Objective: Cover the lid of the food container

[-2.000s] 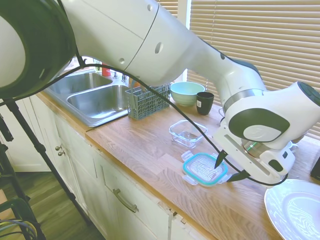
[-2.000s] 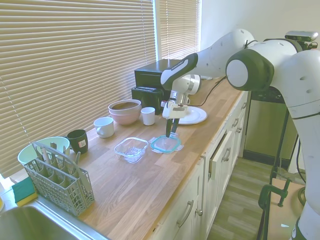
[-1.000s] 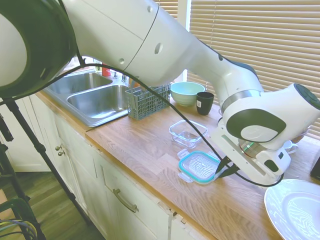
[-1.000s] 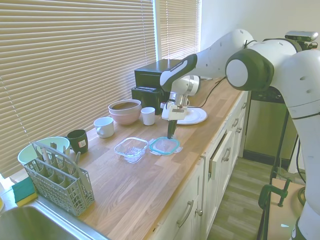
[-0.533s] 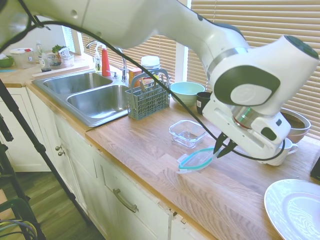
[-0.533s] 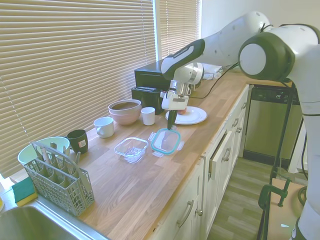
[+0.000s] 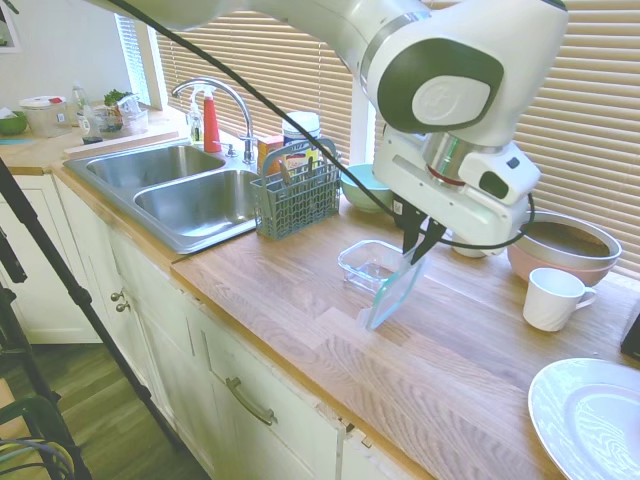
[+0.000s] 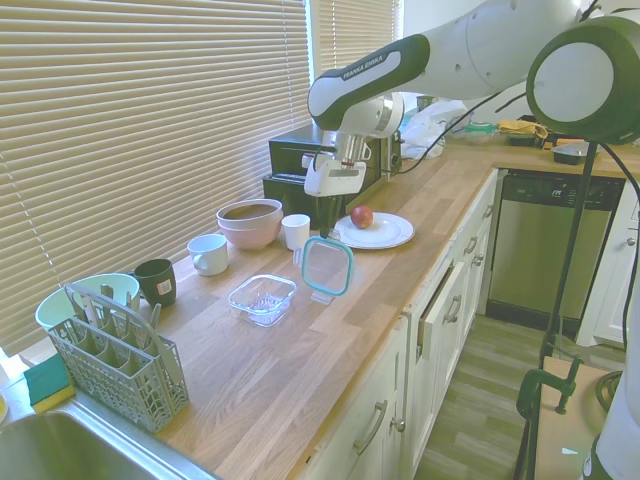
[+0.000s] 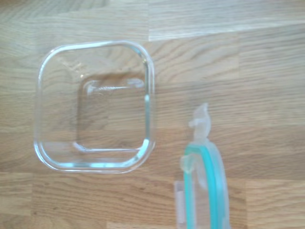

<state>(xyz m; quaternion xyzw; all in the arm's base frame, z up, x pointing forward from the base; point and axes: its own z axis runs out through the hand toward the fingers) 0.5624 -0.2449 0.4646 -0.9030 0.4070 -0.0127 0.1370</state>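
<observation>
While the gripper [image 7: 417, 243] pinches the lid [image 8: 327, 266] by its upper edge, the lid hangs on edge above the wooden counter [image 7: 330, 330], and the food container [image 8: 263, 298] sits open just beside and below it.

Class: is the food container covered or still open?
Open. The food container sits empty on the counter; the lid hangs on edge from the gripper beside it.

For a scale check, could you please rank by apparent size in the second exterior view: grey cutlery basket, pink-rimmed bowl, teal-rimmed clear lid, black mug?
1. Grey cutlery basket, though it stands nearest the camera.
2. Pink-rimmed bowl.
3. Teal-rimmed clear lid, hanging on edge from the gripper; close to the bowl, so unsure.
4. Black mug.
</observation>
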